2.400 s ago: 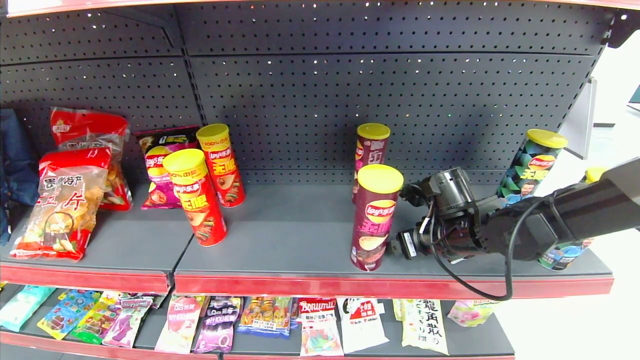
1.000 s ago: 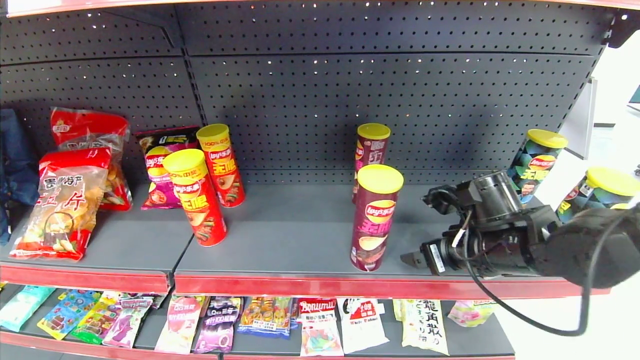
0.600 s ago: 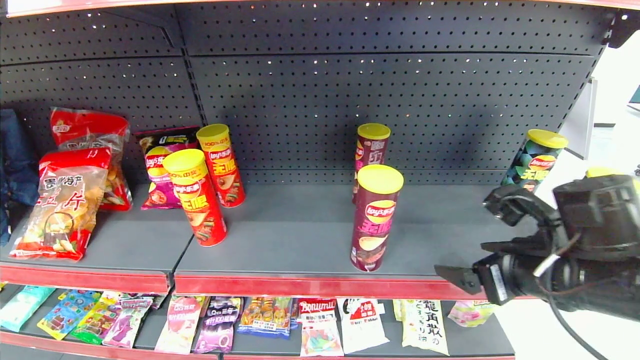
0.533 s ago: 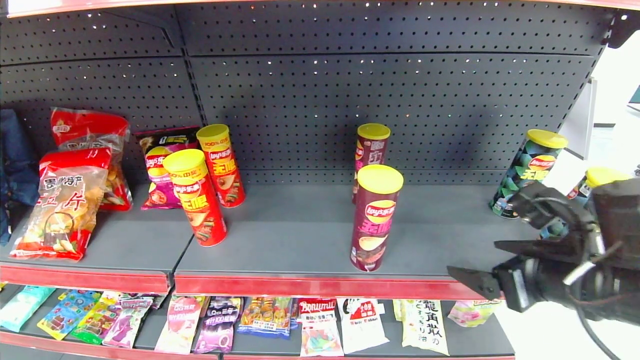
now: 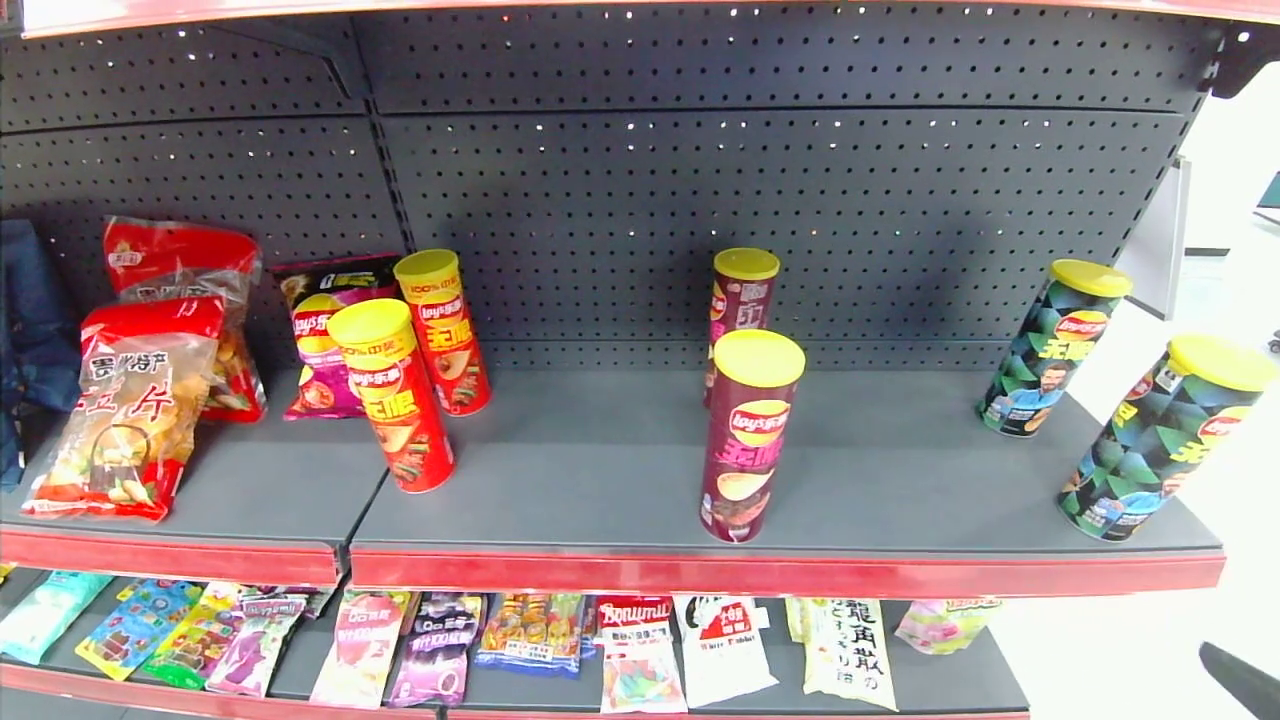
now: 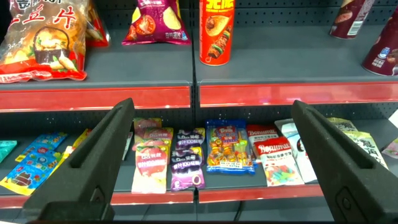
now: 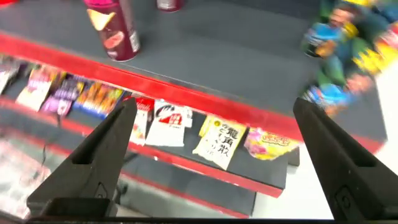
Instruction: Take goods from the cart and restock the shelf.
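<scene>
Nearest to me, both hands hang out in front of the shelving with nothing in them. The left hand (image 6: 212, 104) has its fingers spread wide and faces the sweet packets (image 6: 230, 146) on the lower tier, left of centre. The right hand (image 7: 214, 102) is spread just as wide, out beyond the red front lip toward the right end of the shelf (image 5: 600, 470).

With both hands bare, I'd say the next item has to come from the cart. Which way the cart lies from either hand I cannot tell.

On the shelf the goods stand upright, long axes vertical. Along the near edge there is a red can (image 5: 392, 395) on the left, a maroon can (image 5: 750, 435) about the middle and a green patterned can (image 5: 1165, 440) at the near right corner. The bare stretch lies between the maroon can and the patterned one, on the right arm's side, so the right hand looks the nearer one to fill it.

Farther back, a second maroon can (image 5: 742, 290) stands close to the pegboard (image 5: 800, 200), and snack bags (image 5: 125, 410) lean at the left end.
</scene>
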Available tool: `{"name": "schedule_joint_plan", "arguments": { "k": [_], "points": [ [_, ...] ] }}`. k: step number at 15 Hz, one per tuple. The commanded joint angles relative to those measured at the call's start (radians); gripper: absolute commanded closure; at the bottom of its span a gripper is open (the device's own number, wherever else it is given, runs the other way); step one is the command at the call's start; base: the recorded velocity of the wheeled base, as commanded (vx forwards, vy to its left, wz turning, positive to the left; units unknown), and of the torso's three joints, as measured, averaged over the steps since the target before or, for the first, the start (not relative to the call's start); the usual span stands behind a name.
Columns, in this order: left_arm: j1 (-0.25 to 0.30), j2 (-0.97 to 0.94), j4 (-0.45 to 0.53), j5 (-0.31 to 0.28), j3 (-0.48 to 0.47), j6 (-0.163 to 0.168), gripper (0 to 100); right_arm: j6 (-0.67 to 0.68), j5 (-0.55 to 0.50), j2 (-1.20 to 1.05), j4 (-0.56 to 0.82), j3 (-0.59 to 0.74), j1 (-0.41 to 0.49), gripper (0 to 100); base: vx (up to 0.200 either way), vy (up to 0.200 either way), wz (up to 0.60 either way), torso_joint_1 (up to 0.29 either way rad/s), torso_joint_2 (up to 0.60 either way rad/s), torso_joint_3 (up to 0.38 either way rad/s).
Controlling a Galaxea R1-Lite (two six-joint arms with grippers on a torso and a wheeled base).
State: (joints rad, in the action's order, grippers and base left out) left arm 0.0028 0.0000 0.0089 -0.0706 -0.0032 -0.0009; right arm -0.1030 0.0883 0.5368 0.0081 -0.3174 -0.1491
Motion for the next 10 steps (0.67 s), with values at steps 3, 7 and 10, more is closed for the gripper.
{"name": "schedule_joint_plan", "arguments": {
  "k": [3,7,10],
  "points": [
    [0.000,0.000,0.000,0.000,0.000,0.001,0,0.054,-0.105,-0.442,-0.145,0.317,0.037,0,0.000,0.000,0.00,0.000,0.00,0.000],
    [0.000,0.002,0.000,0.000,0.000,0.002,0,0.088,-0.136,-0.442,-0.053,0.310,0.036,0,0.000,0.000,0.00,0.000,0.00,0.000],
    [0.000,0.000,0.000,0.000,0.000,0.002,0,0.105,-0.062,-0.434,0.003,0.313,0.025,0,0.000,0.000,0.00,0.000,0.00,0.000]
  ]
}}
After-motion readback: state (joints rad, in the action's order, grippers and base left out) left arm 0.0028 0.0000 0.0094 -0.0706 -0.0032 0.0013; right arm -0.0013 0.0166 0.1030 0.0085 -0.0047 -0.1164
